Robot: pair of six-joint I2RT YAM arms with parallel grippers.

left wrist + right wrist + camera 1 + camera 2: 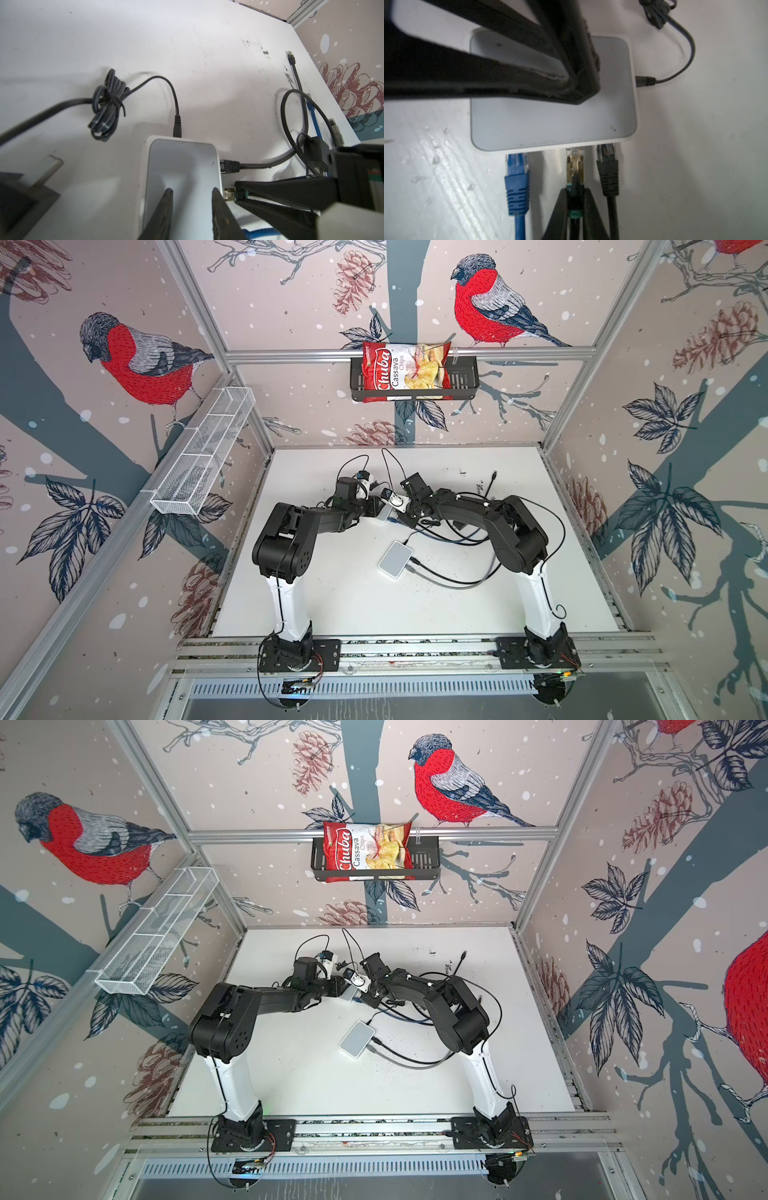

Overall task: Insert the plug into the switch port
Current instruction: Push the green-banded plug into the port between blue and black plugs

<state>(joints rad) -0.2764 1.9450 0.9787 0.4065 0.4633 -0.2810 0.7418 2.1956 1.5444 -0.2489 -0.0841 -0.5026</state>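
The plug (575, 164), clamped in the right gripper (574, 194), points its long axis straight into the switch (550, 124) port, left gripper (192, 199) parted over the switch.

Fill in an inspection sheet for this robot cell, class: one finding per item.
Surface: white table, scuffed and speckled.
Job's things: switch lies flat on it; metal-shelled plug at a port between the blue plug and the black plug; whether it is seated cannot be told.
Clutter: another white box with cables plugged in, in both top views.
Grippers: right gripper shut on the metal-shelled plug; left gripper open over the switch.
Cables: power lead with tied bundle; unplugged cable end.
Surroundings: chips bag in black basket; white mesh rack; bird wallpaper.
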